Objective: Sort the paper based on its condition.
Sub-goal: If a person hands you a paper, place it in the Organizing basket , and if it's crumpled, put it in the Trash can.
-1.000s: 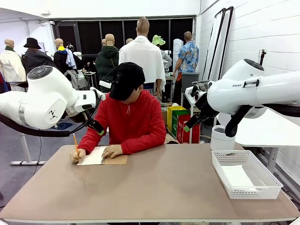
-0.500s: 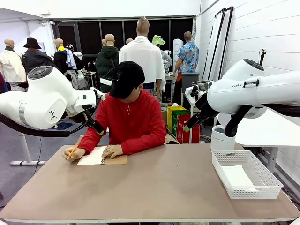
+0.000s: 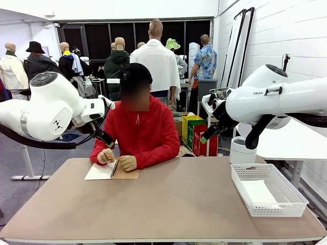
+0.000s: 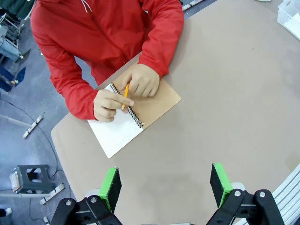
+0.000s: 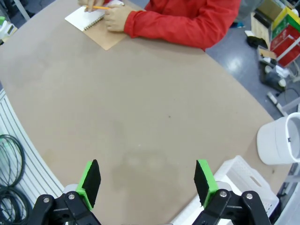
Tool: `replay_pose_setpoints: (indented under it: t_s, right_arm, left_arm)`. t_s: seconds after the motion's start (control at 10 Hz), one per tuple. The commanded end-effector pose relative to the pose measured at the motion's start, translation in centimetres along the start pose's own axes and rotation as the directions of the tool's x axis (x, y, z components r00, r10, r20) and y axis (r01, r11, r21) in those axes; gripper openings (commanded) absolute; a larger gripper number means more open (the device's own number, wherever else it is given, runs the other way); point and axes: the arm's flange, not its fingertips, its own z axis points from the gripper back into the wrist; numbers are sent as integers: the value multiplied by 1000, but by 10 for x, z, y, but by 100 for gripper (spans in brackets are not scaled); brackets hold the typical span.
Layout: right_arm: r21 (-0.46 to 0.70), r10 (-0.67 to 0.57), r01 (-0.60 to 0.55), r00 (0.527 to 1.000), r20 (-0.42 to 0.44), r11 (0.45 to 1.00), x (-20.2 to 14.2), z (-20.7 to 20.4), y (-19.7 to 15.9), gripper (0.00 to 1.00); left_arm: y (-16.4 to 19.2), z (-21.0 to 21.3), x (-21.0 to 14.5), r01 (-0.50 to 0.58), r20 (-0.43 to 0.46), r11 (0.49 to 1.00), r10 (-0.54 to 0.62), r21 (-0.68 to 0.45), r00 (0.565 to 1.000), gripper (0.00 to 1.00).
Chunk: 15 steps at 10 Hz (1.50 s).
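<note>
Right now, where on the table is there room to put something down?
The wide middle of the table is bare, from the notebook at the far left across to the white basket at the right. The near edge is free too. It's crowded only at the notebook, where the person's hands hold a pencil.

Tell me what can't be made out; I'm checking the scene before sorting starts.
Notebook page, left wrist view: any writing is too small, and a hand covers part.
Basket, right wrist view: cut off at the bottom edge.
</note>
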Motion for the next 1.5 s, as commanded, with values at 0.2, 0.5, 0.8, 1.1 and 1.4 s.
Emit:
replay_pose_setpoints:
  t_s: [0.2,0.5,0.8,1.1,1.4]
  right_arm:
    - [-2,-1,1,1000,1,1000,0,0,-1,100]
    - [-2,-1,1,1000,1,1000,0,0,-1,100]
    - [-2,-1,1,1000,1,1000,0,0,-1,100]
    - [-2,-1,1,1000,1,1000,0,0,-1,100]
    - [-2,-1,1,1000,1,1000,0,0,-1,100]
  left_arm:
    - [0,0,0,1,0,1000,-1,0,1000,100]
    - [0,0,0,1,0,1000,-1,0,1000,100]
    - [0,0,0,1,0,1000,-1,0,1000,100]
    - [0,0,0,1,0,1000,-1,0,1000,100]
    - [0,0,0,1,0,1000,-1,0,1000,100]
